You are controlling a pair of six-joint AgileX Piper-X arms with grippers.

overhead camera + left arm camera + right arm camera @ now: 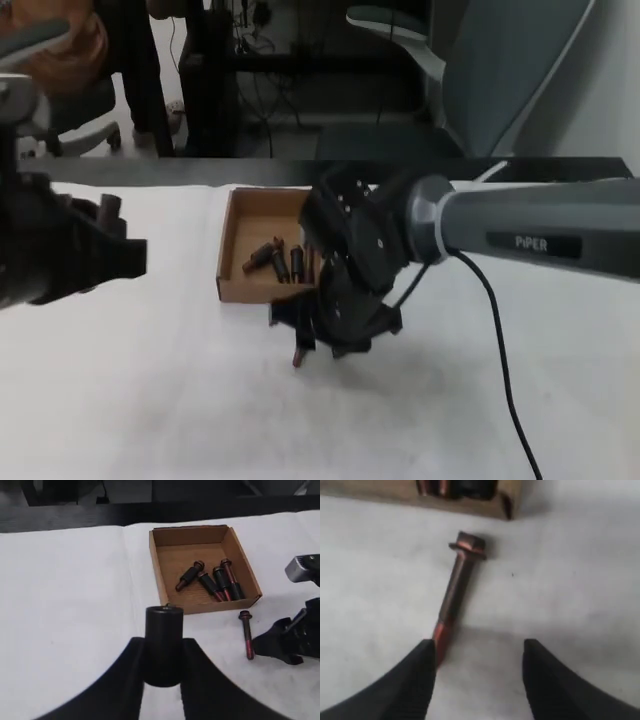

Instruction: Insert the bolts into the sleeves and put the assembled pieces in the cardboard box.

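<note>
The table [150, 400] is covered in white cloth, and both arms hang over it. The box [190, 535] sits open just beyond the right hand [477, 652] and well ahead of the left hand [163, 642].

The right hand is low over the cloth, just in front of the box's near wall. It is released, with its two fingers spread wide and nothing between them. The left hand is off to the side, well apart from the right hand, and it is clenched on a black sleeve [162, 630]. The sleeve stands between its fingers with the open end sticking out past the fingertips.

One loose bolt [456, 587] lies flat on the cloth in front of the right hand, outside the box. Its reddish threaded end is right at the tip of one finger [422, 665]; I can't tell whether they touch. Its flanged head points away from the hand toward the box, stopping just short of the wall.

Inside the box several assembled pieces [212, 580] lie on the floor, each a bolt through a dark sleeve, clustered toward the wall nearest the right hand.
</note>
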